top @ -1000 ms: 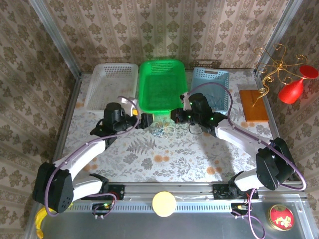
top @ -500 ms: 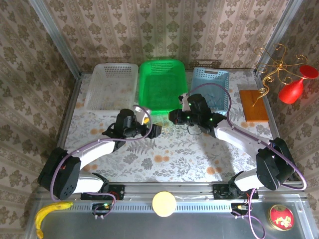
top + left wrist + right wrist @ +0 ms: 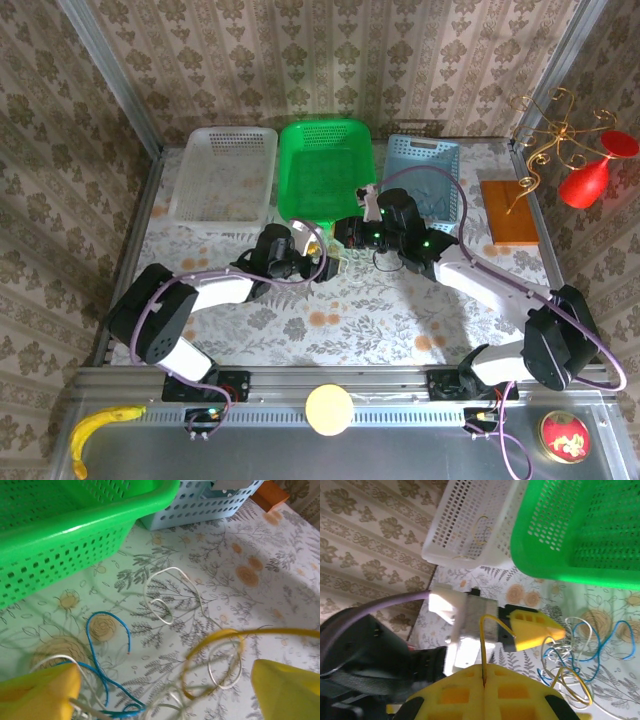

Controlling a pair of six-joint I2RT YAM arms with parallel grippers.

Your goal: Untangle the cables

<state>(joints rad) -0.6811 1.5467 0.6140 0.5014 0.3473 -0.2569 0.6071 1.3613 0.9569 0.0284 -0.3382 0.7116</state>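
1. The table (image 3: 390,325), under its flowered cloth, lies open on the arms' side of the green basket (image 3: 325,150). A metal rail (image 3: 380,378) bounds it by the arm bases.
2. A white basket (image 3: 225,170) stands just left of the green one and a blue basket (image 3: 430,170) just right. Their near walls hem the work in from behind.
3. The right gripper (image 3: 484,682) sits before the green basket's near right corner. Its fingers are pressed together on the yellow cable (image 3: 483,640), which rises straight out of the seam.
4. The left gripper (image 3: 165,680) hangs low before the basket's near edge, fingers spread wide with strands between them.
5. The cables (image 3: 345,262) lie in a loose tangle on the cloth just in front of the green basket, between both grippers. The heap has no single long axis.
6. The blue cable (image 3: 107,635) curls in an open loop, and the pale cable (image 3: 167,597) loops closest to the basket wall.
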